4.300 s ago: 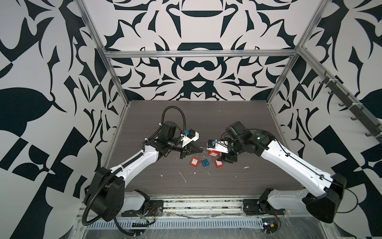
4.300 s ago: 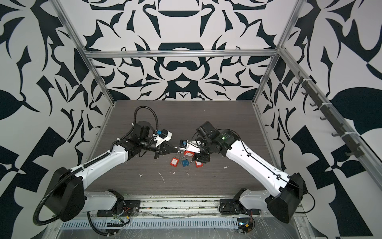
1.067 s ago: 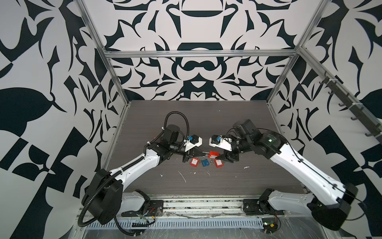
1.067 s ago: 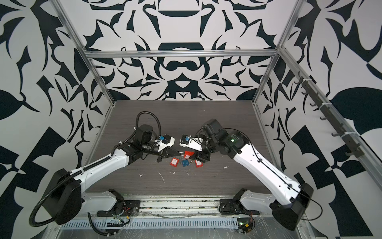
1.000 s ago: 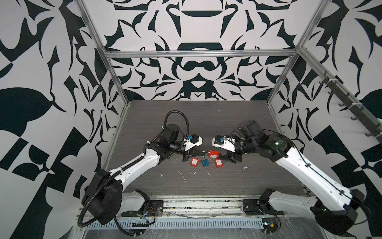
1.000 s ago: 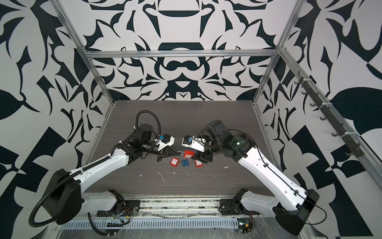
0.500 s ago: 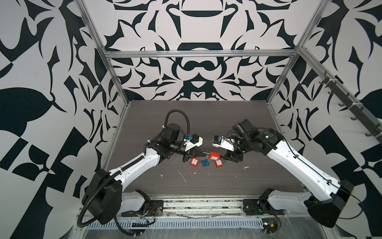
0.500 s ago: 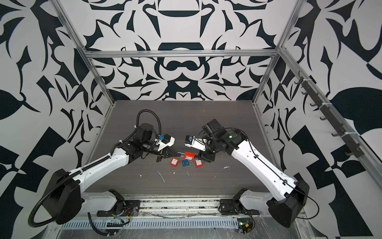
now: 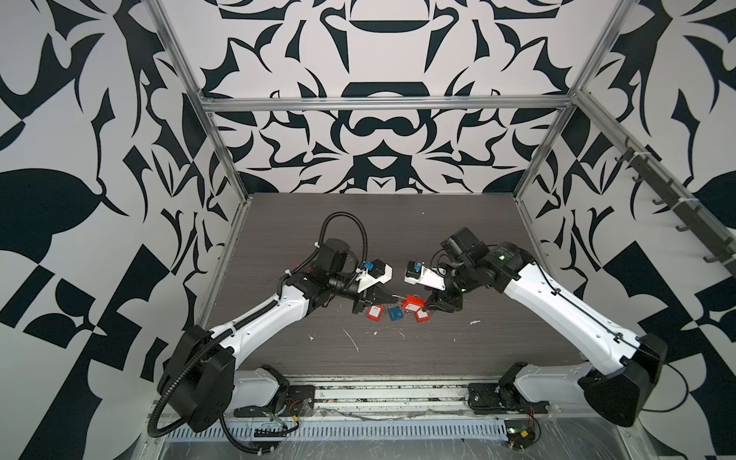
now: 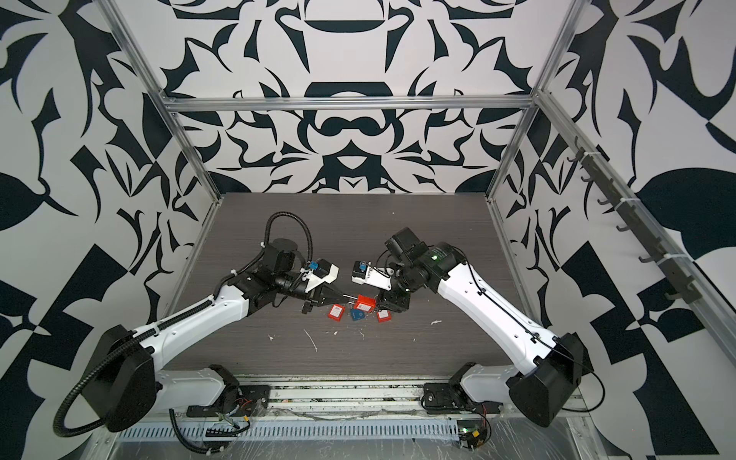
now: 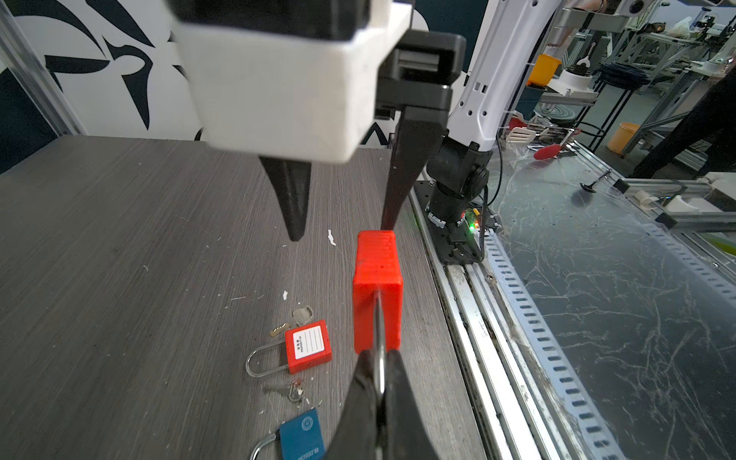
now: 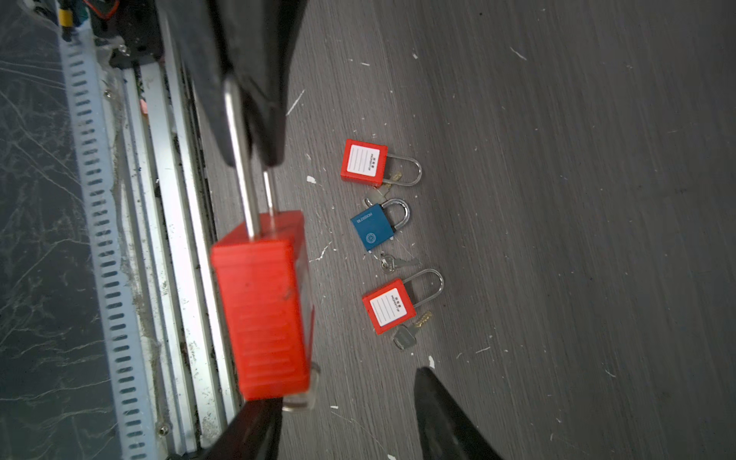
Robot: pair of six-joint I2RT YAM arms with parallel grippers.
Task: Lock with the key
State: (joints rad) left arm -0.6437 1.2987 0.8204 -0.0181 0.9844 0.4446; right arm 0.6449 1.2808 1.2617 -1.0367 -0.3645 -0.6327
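Your left gripper (image 11: 378,372) is pinched tight on the steel shackle (image 12: 240,159) of the red padlock (image 12: 263,306), holding it clear above the tabletop (image 12: 557,199). Your right gripper (image 12: 346,388) stands at the lock's base with its jaws spread, holding nothing; one finger is close by the key (image 12: 301,393) that sticks out there.

I judge the padlock dense and rigid; its body is ribbed and its shackle smooth, so it may swivel in the pinch when you twist. Take the key by its flat bow, which is small and thin.

Below, a blue padlock (image 12: 374,229) lies between two labelled red padlocks (image 12: 364,161), with loose keys (image 12: 398,263) beside them; the board is dark wood-grain, flecked with white scraps (image 12: 431,361). Black-and-white patterned walls (image 9: 378,139) close the cell.
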